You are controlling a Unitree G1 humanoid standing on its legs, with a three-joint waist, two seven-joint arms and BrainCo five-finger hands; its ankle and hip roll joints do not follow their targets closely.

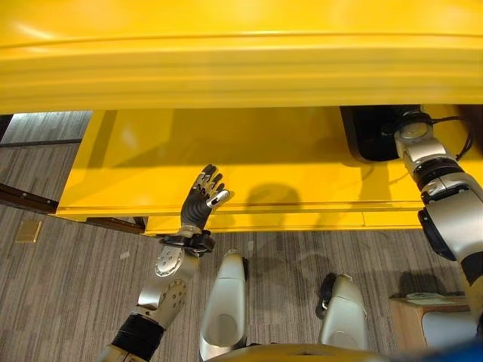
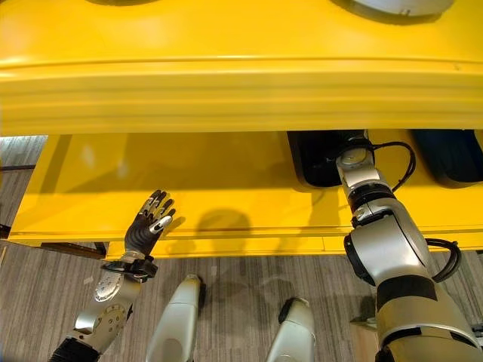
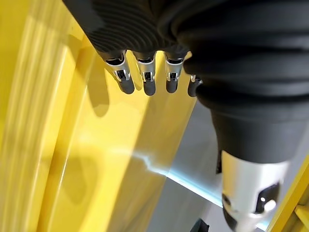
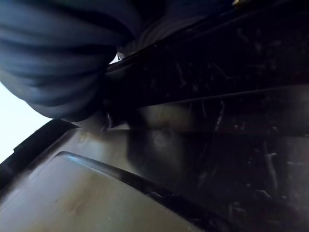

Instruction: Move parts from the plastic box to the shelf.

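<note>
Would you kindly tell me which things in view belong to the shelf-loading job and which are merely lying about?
Job:
yellow shelf
black part on the shelf
right hand, hidden under the upper shelf
left hand, open, holding nothing

Lying about:
wooden box on the floor

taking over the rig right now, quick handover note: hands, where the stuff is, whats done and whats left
Left hand: open, fingers straight, holding nothing, raised in front of the yellow shelf's lower level.
Right hand: reaching under the upper shelf board at a black part on the lower level; fingers hidden, grip unclear.
Another dark part sits further right on the same level.
Done: at least these parts are on the shelf.
Left: finish positioning the black part with the right hand, then withdraw.
</note>
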